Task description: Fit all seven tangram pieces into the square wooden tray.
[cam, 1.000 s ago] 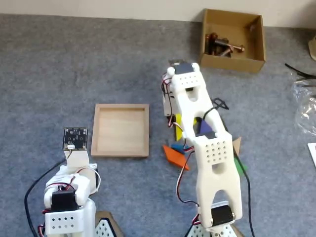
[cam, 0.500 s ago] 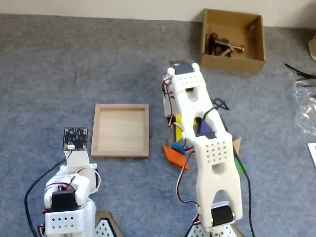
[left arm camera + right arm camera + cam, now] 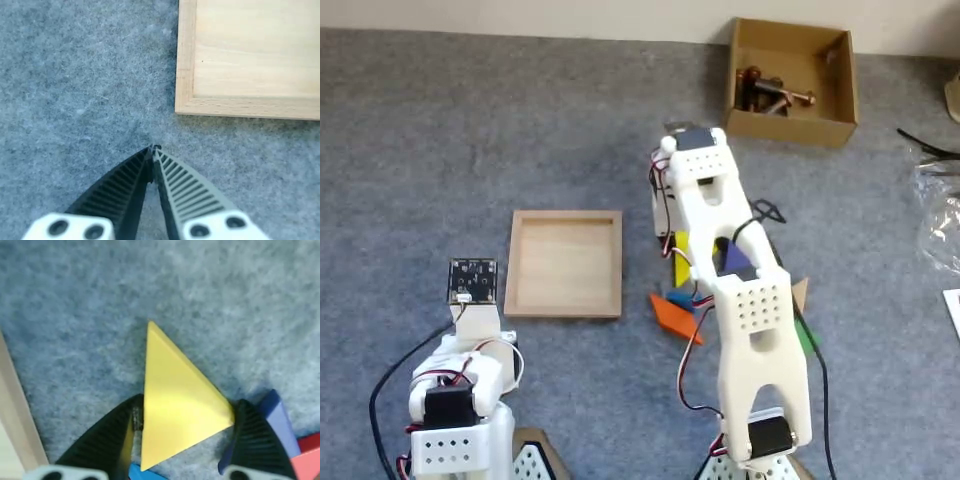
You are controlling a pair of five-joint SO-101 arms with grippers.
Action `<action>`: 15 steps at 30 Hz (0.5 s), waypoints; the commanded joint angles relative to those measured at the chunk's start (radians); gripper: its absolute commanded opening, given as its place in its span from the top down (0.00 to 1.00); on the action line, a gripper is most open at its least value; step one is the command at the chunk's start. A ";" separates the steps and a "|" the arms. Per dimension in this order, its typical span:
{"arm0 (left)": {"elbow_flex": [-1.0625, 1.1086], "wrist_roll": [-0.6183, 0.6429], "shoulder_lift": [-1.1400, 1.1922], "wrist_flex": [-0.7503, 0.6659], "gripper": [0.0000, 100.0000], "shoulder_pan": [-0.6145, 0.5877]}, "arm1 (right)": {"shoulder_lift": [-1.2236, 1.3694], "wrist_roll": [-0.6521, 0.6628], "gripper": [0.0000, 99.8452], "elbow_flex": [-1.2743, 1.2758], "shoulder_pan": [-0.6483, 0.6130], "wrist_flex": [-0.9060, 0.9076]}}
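The yellow triangle lay flat on the grey felt desk, squarely between the wide-spread jaws of the right arm. Its long edge ran along one jaw and the opposite corner pointed at the other. Glossy and sharp-edged, it sat beside a blue piece. The wooden tray lay near, toward the left arm, whose jaws were closed tip to tip.

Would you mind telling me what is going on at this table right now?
The right gripper is open around the yellow triangle, which lies flat on the felt beside the other pieces. The left gripper is shut, near a corner of the wooden tray. No piece is in the tray yet.
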 commanded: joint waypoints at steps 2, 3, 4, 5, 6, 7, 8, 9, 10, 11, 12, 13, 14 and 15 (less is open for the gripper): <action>0.021 0.003 0.007 0.008 1.00 -0.008 | 0.004 0.003 0.79 -0.042 -0.002 0.039; 0.021 0.003 0.007 0.008 1.00 -0.008 | 0.004 0.003 0.79 -0.071 -0.002 0.056; 0.021 0.003 0.007 0.008 1.00 -0.008 | 0.005 0.003 0.79 -0.107 -0.002 0.076; 0.021 0.003 0.007 0.008 1.00 -0.008 | 0.005 0.003 0.79 -0.140 -0.002 0.093; 0.021 0.003 0.007 0.008 1.00 -0.008 | 0.007 0.003 0.79 -0.174 -0.002 0.110; 0.021 0.003 0.007 0.008 1.00 -0.008 | 0.008 0.003 0.79 -0.200 -0.007 0.120; 0.021 0.003 0.007 0.008 1.00 -0.008 | 0.008 0.003 0.79 -0.222 -0.012 0.124; 0.021 0.003 0.007 0.008 1.00 -0.008 | 0.008 0.003 0.79 -0.237 -0.016 0.125; 0.021 0.003 0.007 0.008 1.00 -0.008 | 0.010 0.003 0.79 -0.242 -0.024 0.125; 0.021 0.003 0.007 0.008 1.00 -0.008 | 0.010 0.003 0.79 -0.242 -0.030 0.125; 0.021 0.003 0.007 0.008 1.00 -0.008 | 0.010 0.003 0.79 -0.243 -0.036 0.125; 0.021 0.003 0.007 0.008 1.00 -0.008 | 0.007 0.003 0.79 -0.246 -0.042 0.125; 0.021 0.003 0.007 0.008 1.00 -0.008 | 0.005 0.003 0.79 -0.248 -0.045 0.127; 0.021 0.003 0.007 0.008 1.00 -0.008 | 0.005 0.003 0.79 -0.248 -0.048 0.127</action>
